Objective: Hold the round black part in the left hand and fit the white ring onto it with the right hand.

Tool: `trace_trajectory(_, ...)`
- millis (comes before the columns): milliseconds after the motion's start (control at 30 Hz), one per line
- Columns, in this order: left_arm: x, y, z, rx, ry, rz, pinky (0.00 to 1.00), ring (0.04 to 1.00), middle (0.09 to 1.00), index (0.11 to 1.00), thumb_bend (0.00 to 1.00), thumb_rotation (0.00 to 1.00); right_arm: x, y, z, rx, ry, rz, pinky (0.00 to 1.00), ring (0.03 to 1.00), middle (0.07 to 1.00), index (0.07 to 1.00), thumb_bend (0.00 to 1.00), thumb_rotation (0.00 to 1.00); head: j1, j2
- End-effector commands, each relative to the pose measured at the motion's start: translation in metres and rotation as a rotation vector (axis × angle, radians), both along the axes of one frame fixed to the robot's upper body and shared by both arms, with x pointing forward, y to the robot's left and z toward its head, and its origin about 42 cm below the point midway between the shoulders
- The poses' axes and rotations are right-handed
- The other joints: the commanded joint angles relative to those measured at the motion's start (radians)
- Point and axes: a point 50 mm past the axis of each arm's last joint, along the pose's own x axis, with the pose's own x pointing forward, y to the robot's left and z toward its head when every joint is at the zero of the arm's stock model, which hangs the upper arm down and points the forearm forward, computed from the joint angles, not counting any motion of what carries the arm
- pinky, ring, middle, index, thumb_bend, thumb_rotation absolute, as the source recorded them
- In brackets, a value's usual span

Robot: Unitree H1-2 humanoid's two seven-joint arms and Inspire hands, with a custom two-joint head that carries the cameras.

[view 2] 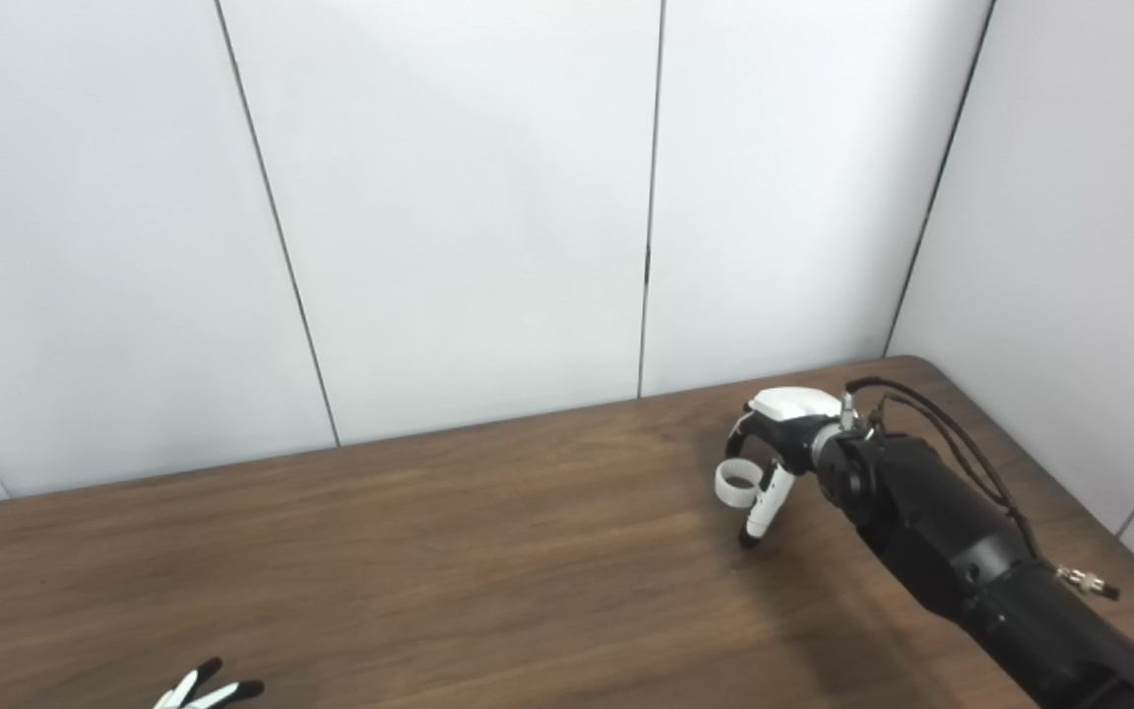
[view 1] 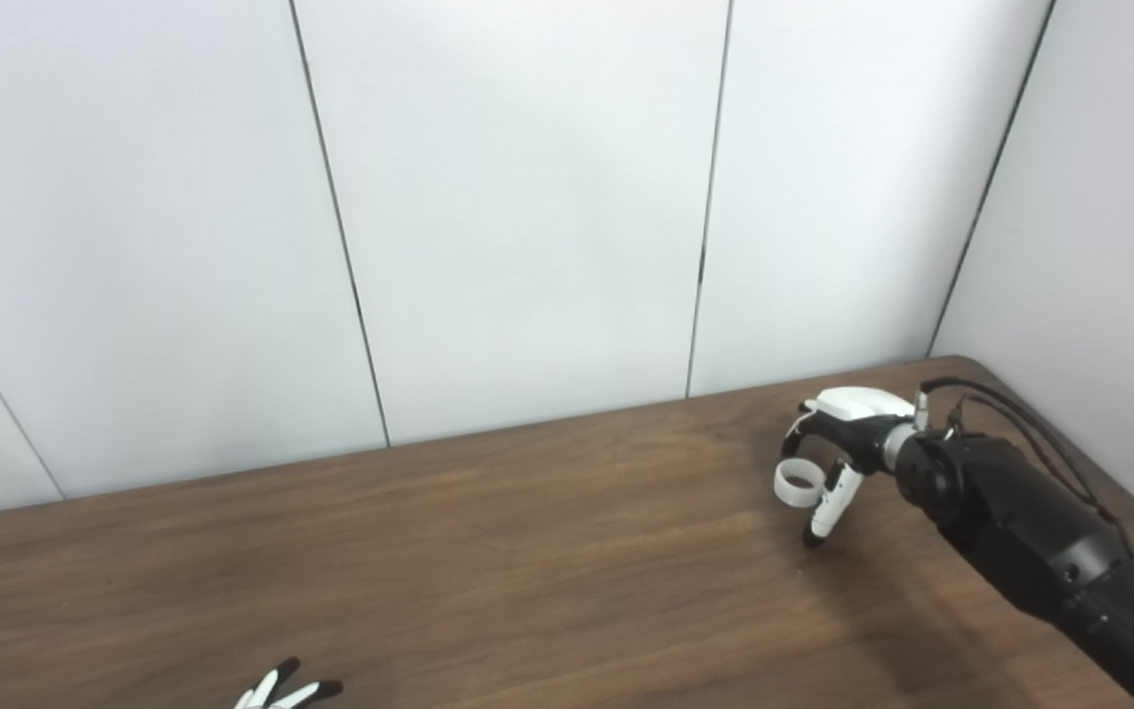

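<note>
At far right of wooden table [view 1: 429, 551], white ring [view 1: 795, 483] sits pinched in right hand [view 1: 848, 443], fingers curled round it, above tabletop. Left hand [view 1: 286, 689] at bottom edge, only fingertips in view; grasp state cannot be told. White wall panels [view 1: 528, 197] behind.

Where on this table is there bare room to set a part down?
The table shows bare wood from the left hand's fingertips at the bottom edge across to the right hand. The only busy spot is the far right corner, where that hand holds the white ring.
</note>
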Motion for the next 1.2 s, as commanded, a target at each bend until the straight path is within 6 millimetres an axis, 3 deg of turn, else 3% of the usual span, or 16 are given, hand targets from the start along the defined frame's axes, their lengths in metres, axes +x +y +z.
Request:
trace_trajectory(0, 0.0010, 0.0061, 0.0028, -0.008, -0.029, -0.004, 1.00, 1.000, 0.864, 0.480, 0.52, 0.04, -0.0188, -0.0284, -0.0240, -0.046, 0.105, -0.092, 0.93, 1.000, 1.000, 0.806, 0.88, 0.20, -0.001, 0.001)
trace_trajectory(300, 0.0014, 0.0062, 0.0022, -0.007, -0.031, -0.004, 1.00, 1.000, 0.861, 0.480, 0.52, 0.04, -0.0193, -0.0269, -0.0258, -0.049, 0.081, -0.083, 0.93, 1.000, 1.000, 0.793, 0.87, 0.21, 0.001, 0.000)
trace_trajectory(600, 0.0003, 0.0065, 0.0025, -0.013, -0.027, -0.003, 1.00, 1.000, 0.865, 0.480, 0.52, 0.04, -0.0215, -0.0262, -0.0271, -0.070, -0.004, -0.063, 0.89, 0.980, 0.941, 0.624, 0.80, 0.12, 0.002, 0.003)
trace_trajectory(633, 0.0001, 0.0068, 0.0025, -0.014, -0.026, -0.003, 1.00, 1.000, 0.864, 0.480, 0.52, 0.04, -0.0214, -0.0262, -0.0273, -0.071, -0.009, -0.062, 0.89, 0.978, 0.938, 0.559, 0.66, 0.13, 0.002, 0.004)
trace_trajectory(667, 0.0001, 0.0070, 0.0024, -0.014, -0.027, -0.003, 1.00, 1.000, 0.865, 0.480, 0.52, 0.04, -0.0212, -0.0266, -0.0275, -0.068, -0.014, -0.061, 0.89, 0.975, 0.934, 0.524, 0.59, 0.13, 0.002, 0.004)
trace_trajectory(733, 0.0001, 0.0074, 0.0025, -0.013, -0.026, -0.002, 1.00, 1.000, 0.864, 0.480, 0.52, 0.04, -0.0208, -0.0270, -0.0275, -0.064, -0.020, -0.059, 0.90, 0.970, 0.928, 0.494, 0.54, 0.13, 0.002, 0.004)
trace_trajectory(1167, 0.0011, 0.0061, 0.0042, -0.015, -0.030, -0.002, 1.00, 1.000, 0.861, 0.479, 0.52, 0.04, -0.0205, -0.0280, -0.0266, -0.048, -0.026, -0.060, 0.90, 0.962, 0.919, 0.482, 0.52, 0.13, 0.000, 0.004)
